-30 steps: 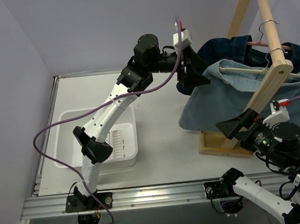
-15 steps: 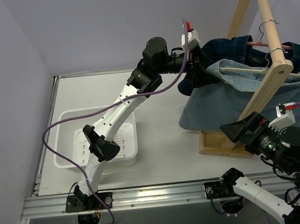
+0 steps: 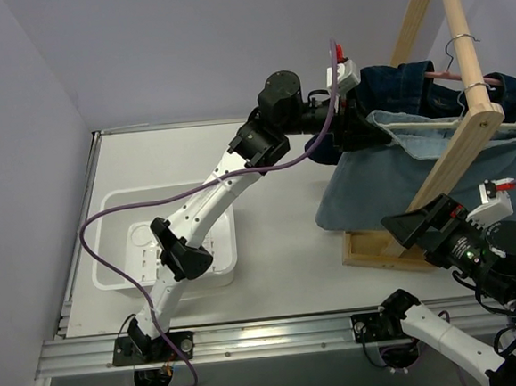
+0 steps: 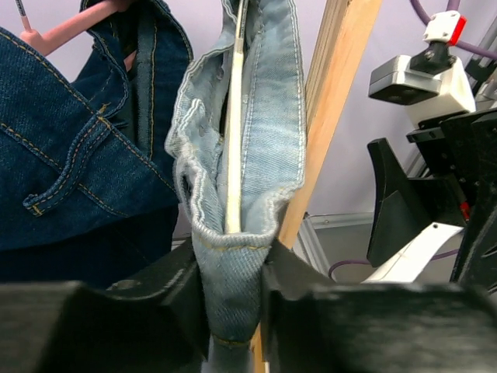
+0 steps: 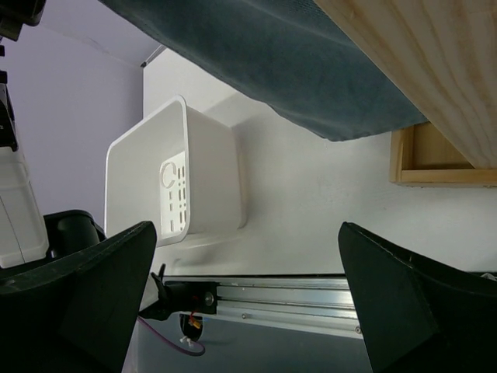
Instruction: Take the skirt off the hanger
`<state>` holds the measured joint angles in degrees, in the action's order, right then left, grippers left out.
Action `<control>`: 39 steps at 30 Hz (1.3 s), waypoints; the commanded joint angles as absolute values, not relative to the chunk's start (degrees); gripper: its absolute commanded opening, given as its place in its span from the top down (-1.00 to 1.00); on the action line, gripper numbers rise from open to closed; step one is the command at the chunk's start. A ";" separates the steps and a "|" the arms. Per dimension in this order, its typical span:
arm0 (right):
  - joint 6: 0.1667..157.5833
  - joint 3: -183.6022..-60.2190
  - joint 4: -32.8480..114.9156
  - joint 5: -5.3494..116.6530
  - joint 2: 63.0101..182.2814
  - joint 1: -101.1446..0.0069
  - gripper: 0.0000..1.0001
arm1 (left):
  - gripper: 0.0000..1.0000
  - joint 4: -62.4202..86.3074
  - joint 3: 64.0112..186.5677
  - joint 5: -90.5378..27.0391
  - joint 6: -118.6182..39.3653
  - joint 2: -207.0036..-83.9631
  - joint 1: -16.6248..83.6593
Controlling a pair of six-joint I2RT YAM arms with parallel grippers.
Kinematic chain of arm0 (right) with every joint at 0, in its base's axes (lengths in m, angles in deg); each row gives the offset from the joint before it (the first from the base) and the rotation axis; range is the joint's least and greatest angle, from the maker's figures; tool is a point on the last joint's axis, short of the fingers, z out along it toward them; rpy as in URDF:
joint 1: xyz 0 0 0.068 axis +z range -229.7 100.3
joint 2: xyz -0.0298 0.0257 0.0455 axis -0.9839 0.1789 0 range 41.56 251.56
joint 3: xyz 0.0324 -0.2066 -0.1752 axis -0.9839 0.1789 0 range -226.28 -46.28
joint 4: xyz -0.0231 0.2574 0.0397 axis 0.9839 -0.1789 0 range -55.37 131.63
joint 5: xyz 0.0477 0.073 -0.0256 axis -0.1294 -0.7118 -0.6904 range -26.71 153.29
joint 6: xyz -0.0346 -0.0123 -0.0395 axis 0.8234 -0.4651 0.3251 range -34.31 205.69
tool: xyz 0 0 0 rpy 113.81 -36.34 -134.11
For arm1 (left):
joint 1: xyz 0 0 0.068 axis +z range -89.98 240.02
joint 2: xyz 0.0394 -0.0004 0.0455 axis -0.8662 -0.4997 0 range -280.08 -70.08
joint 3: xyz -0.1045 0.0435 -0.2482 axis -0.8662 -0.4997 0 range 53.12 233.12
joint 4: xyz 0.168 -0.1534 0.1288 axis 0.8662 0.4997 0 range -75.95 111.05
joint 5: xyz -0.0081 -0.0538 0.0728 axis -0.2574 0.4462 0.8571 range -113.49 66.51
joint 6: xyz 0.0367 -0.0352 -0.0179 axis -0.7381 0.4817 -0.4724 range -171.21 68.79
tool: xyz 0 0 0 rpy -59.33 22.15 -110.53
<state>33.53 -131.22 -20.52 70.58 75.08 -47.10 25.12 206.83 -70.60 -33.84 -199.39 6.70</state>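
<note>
The skirt (image 3: pixel 390 169) is light blue, with a paler, faded edge. At 12 o'clock from it, the other garment (image 3: pixel 406 83) is dark blue with yellow stitches, on a pink hanger (image 3: pixel 439 76). The rack (image 3: pixel 467 127) is light brown wood. At 9 o'clock, the bin (image 3: pixel 111 258) is white, like the counter (image 3: pixel 280 245). The left arm (image 3: pixel 200 197) is white with black joints. The left gripper (image 4: pixel 233 276) and right gripper (image 5: pixel 247 229) are black. The cable (image 3: pixel 87 238) is purple.
</note>
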 commanded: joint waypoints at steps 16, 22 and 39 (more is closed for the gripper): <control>34.54 -134.25 -22.88 72.79 74.26 -47.62 -1.00 | 0.95 24.16 207.90 -59.09 -31.79 -194.27 5.52; 34.62 -134.52 -23.41 73.22 73.73 -47.53 -1.00 | 0.95 12.58 206.23 -59.87 -24.69 -193.12 5.96; 36.38 -135.31 -23.32 73.40 74.52 -47.53 -1.00 | 0.95 -6.69 196.30 -62.68 -12.19 -188.64 9.65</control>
